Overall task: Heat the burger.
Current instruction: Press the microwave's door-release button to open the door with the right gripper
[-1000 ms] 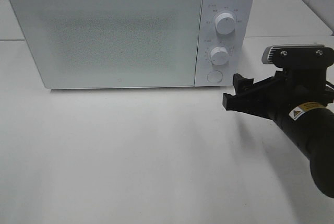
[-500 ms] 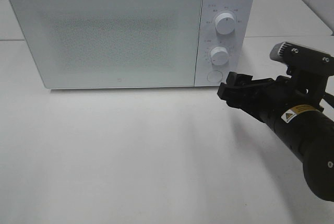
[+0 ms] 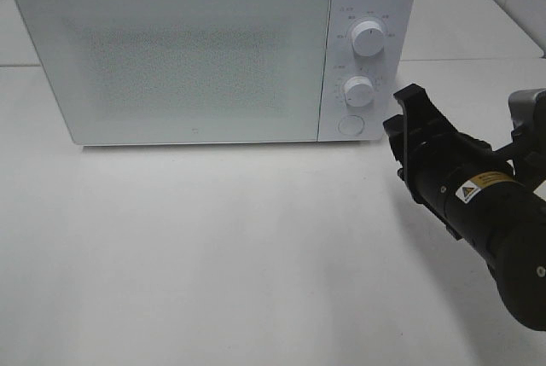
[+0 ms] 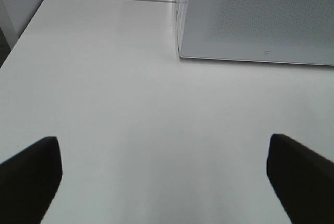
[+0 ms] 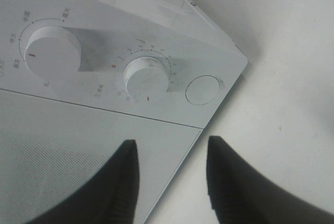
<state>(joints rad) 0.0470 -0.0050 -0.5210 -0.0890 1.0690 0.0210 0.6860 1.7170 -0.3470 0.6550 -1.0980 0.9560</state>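
— White tabletop (image 3: pixel 213 246) from above. What is on your left?
— Your left gripper (image 4: pixel 163 140) hangs over the table, fingers wide apart, holding nothing.
— And the middle?
— A white microwave (image 3: pixel 171 59) stands with its frosted door (image 3: pixel 179 50) closed. Its upper knob (image 3: pixel 368 37), lower knob (image 3: pixel 359 91) and round button (image 3: pixel 348 125) sit on its right.
— Your right?
— Your right gripper (image 3: pixel 403 108) hovers near those controls without touching them, fingers parted, empty.
— The burger?
— You cannot tell where it is; no view shows it.
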